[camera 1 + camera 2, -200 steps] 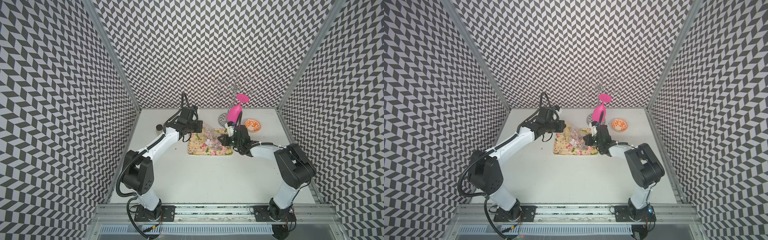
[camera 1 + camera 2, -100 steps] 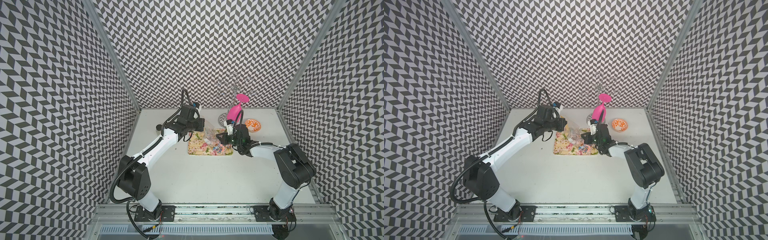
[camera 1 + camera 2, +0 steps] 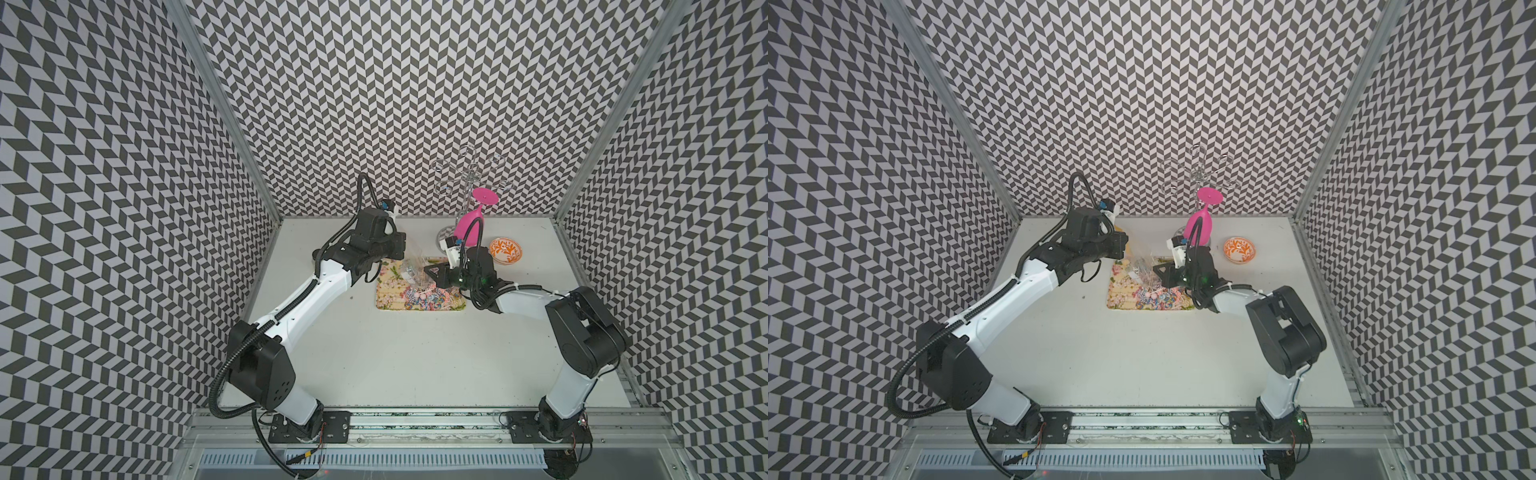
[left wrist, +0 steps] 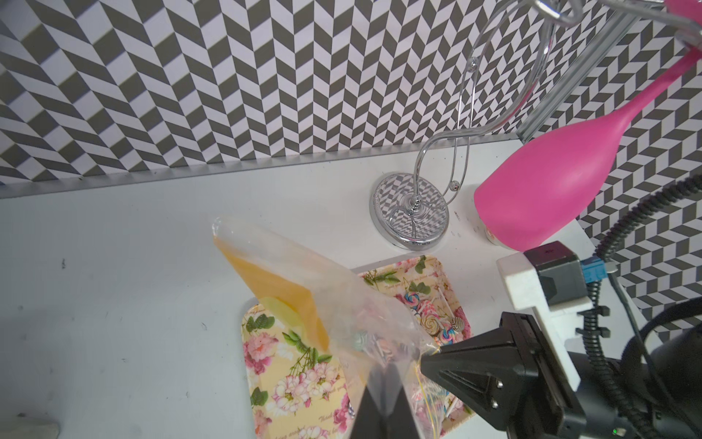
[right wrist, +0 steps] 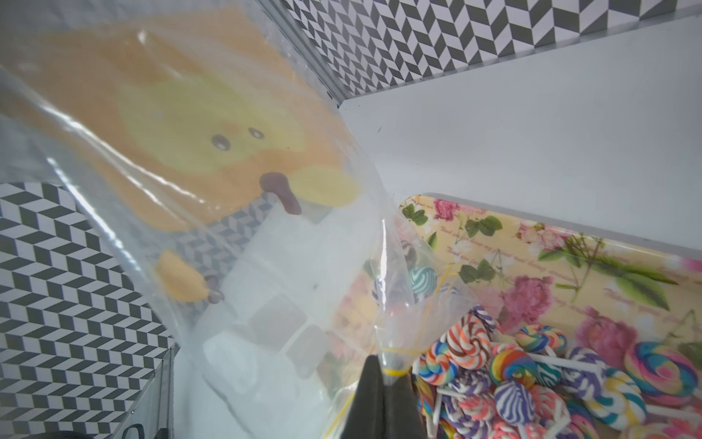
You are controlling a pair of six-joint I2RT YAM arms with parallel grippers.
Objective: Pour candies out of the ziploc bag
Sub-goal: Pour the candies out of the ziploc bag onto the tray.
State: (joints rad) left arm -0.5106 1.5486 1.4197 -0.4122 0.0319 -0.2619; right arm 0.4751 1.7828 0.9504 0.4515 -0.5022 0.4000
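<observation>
The ziploc bag point(image 3: 412, 267) point(image 3: 1139, 266), clear with an orange and yellow print, hangs crumpled above the floral tray point(image 3: 386, 293) point(image 3: 1120, 296). My left gripper point(image 4: 383, 376) point(image 3: 402, 254) is shut on one part of the bag point(image 4: 334, 296). Facing it, my right gripper point(image 5: 384, 366) point(image 3: 430, 272) is shut on a bunched part at the yellow zip strip of the bag point(image 5: 228, 182). The candies point(image 3: 424, 297) point(image 3: 1158, 298) point(image 5: 532, 380) lie heaped on the tray's near half. A few candies point(image 5: 421, 279) show through the plastic.
A chrome glass rack point(image 3: 469, 174) stands at the back, its round base point(image 4: 410, 209) just behind the tray point(image 4: 273, 372). A pink wine glass point(image 3: 467, 222) point(image 4: 551, 190) hangs upside down from it. An orange-patterned bowl point(image 3: 505, 250) sits to the right. Patterned walls enclose three sides.
Both grippers have raised the bag off the tray, the left arm lifting most. Candies that were inside the bag now lie spread on the tray's near half.
</observation>
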